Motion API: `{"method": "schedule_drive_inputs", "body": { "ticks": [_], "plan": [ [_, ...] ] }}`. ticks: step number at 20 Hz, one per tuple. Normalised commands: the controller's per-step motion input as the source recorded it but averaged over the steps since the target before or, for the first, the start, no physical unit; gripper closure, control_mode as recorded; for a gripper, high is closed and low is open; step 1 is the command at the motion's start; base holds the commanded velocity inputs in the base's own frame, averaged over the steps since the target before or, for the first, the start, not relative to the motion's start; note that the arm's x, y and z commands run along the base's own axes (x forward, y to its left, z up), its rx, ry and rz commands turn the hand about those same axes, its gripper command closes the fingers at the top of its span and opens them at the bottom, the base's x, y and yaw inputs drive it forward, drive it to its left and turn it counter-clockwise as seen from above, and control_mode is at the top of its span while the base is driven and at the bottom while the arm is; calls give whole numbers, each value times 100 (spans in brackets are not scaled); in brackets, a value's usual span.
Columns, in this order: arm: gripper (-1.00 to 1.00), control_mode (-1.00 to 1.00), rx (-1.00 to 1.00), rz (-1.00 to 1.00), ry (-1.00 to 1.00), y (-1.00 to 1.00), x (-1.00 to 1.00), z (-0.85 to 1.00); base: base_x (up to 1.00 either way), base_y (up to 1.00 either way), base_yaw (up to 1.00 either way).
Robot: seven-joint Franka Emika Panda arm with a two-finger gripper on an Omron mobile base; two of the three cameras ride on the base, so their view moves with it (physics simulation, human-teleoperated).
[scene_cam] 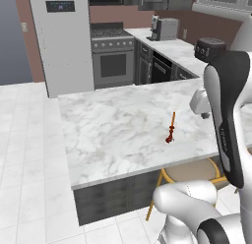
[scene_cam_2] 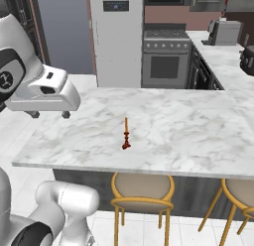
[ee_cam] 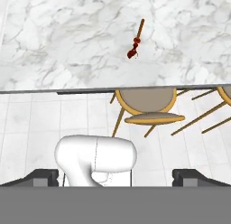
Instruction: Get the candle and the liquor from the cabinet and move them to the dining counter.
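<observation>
Hand view looks down from above the near edge of the dining counter [ee_cam: 67, 47], and the gripper [ee_cam: 115, 175] shows as two dark finger tips [ee_cam: 43, 175] set far apart at the bottom, released and holding nothing, with white floor tiles between and beyond them. The candle [ee_cam: 136, 40] stands well apart from the gripper, farther out on the marble top and a little to the right of the midpoint between the tips, its thin orange stick rising from a small dark red holder. A round tan stool [ee_cam: 146, 103] on yellow legs sits tucked under the counter edge, between the candle and the gripper in this picture. In the left base view the candle [scene_cam: 171, 130] stands upright on the counter [scene_cam: 113, 130], toward its near edge and just left of the white arm [scene_cam: 224, 120]. In the right base view the candle [scene_cam_2: 126, 136] stands near the middle of the counter [scene_cam_2: 188, 131], above a stool [scene_cam_2: 142, 188], while the arm's upper links [scene_cam_2: 39, 89] hang off to the left, well clear of it.
</observation>
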Motion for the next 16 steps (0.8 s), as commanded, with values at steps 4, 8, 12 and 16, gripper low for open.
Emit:
{"method": "schedule_drive_inputs", "body": {
  "ticks": [4, 8, 12, 16],
  "plan": [
    [-100, -100, 0, 0, 0, 0, -13, 0, 0, 0, 0],
    [-100, -100, 0, 0, 0, 0, -10, 0, 0, 0, 0],
    [-100, -100, 0, 0, 0, 0, -9, 0, 0, 0, 0],
    [-100, 100, 0, 0, 0, 0, -5, 0, -33, 2, 0]
  ]
}}
